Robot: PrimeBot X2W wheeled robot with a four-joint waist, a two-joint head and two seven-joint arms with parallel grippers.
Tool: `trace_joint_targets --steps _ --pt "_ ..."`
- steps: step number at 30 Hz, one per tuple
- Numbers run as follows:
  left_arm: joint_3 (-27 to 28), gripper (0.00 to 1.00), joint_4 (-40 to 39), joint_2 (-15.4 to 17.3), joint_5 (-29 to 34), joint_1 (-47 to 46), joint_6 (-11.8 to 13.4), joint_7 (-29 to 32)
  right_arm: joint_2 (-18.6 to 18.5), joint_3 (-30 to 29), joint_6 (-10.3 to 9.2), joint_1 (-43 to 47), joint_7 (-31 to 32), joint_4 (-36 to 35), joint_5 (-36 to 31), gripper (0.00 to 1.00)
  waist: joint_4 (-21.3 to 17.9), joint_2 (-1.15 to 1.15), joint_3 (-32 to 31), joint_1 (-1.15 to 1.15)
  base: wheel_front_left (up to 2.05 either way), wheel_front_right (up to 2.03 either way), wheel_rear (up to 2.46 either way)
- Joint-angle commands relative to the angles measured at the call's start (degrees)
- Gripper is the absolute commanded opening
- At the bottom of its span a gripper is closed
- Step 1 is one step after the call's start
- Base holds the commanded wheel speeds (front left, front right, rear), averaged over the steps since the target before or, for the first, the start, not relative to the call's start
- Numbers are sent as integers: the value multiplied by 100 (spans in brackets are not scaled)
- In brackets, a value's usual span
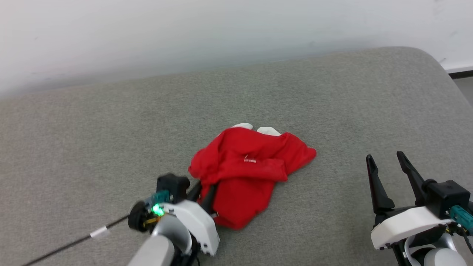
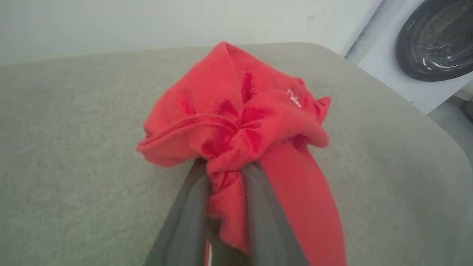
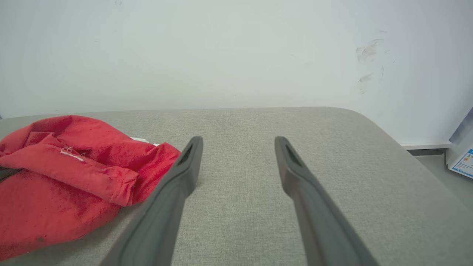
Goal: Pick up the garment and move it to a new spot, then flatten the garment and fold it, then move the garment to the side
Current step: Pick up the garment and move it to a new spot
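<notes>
The garment is a crumpled red heap in the middle of the grey padded table, with two bits of white sleeve showing at its far edge. My left gripper is at the heap's near-left edge, shut on a bunched fold of the red cloth. In the left wrist view the garment bulges over the left gripper, and cloth is pinched between the fingers. My right gripper stands open well to the right of the heap, holding nothing. The right wrist view has the garment to the left of the right gripper.
A white wall runs behind the table. The table's rounded far-right corner drops to the floor. A white machine with a dark round door stands beyond that corner.
</notes>
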Motion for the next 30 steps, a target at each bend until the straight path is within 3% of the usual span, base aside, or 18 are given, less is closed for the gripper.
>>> trace_joint_targets --steps 1,2,9,19,25,30 --pt "-81 86 51 -87 -50 217 29 -25 18 -23 -4 -70 -43 0 8 100 84 0 17 0 0 0 0" --pt "-120 100 61 -99 -6 255 55 -77 17 -35 -4 -84 -41 1 7 100 126 0 26 0 0 0 0" --pt "-266 100 -136 -255 223 264 185 -772 17 -146 -4 -66 1 20 -76 100 449 0 -179 0 0 0 0" --pt "76 100 -684 -230 299 259 647 -1272 17 -284 -4 151 137 -102 -108 100 730 0 -525 0 0 0 0" --pt "567 100 -804 30 243 506 1002 -1351 17 -365 -4 304 207 -200 -77 100 812 0 -633 0 0 0 0" --pt "667 100 -814 341 300 750 1057 -1248 16 -399 -4 479 252 -227 -2 100 833 0 -729 0 0 0 0"
